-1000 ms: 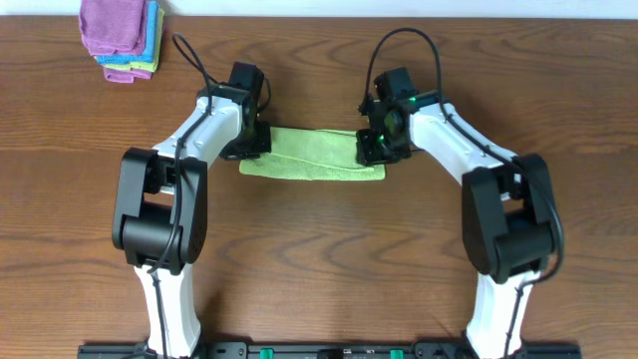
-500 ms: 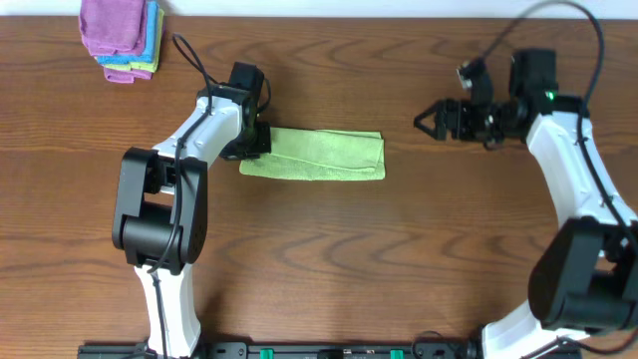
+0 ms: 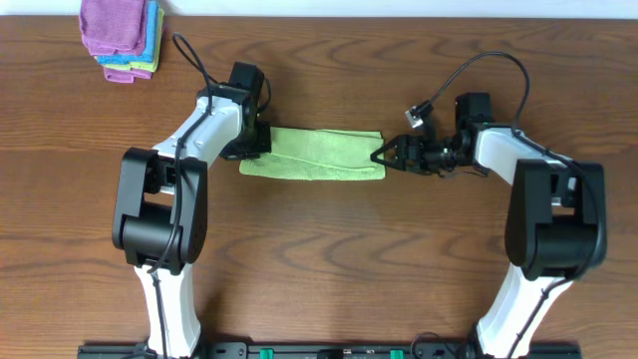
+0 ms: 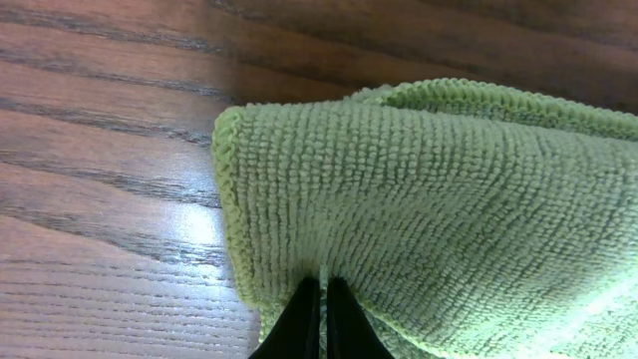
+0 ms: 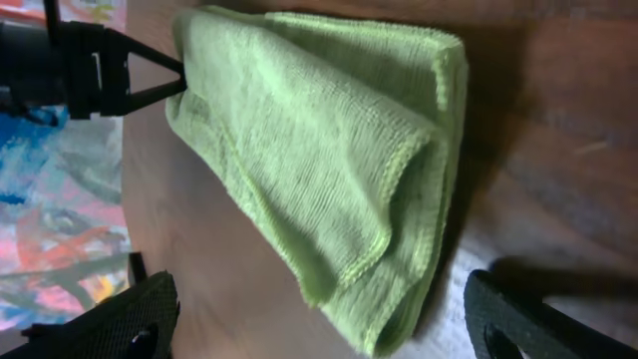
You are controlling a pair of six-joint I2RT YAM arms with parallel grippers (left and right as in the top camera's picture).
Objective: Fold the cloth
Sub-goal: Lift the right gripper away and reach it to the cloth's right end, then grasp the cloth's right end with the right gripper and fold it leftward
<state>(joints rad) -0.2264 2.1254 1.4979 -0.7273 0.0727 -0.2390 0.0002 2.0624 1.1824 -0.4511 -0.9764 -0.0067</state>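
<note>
The lime-green cloth [image 3: 314, 156] lies on the table as a long folded strip. My left gripper [image 3: 255, 141] is at the strip's left end, and in the left wrist view its black fingertips [image 4: 321, 317] are shut on the cloth's [image 4: 419, 199] edge. My right gripper [image 3: 382, 157] lies low at the strip's right end, pointing left. In the right wrist view it [image 5: 321, 296] is open, its two pads wide apart on either side of the near end of the cloth [image 5: 329, 150] and not touching it. The left gripper [image 5: 150, 75] shows at the cloth's far end.
A stack of folded cloths [image 3: 121, 38], purple on top of blue and green, sits at the back left corner of the wooden table [image 3: 329, 249]. Both arms' bases stand near the front edge.
The right gripper let go of the cloth's right end, swung out to the right, and has come back low to that end with its jaws wide. The left gripper and cloth have stayed put.
</note>
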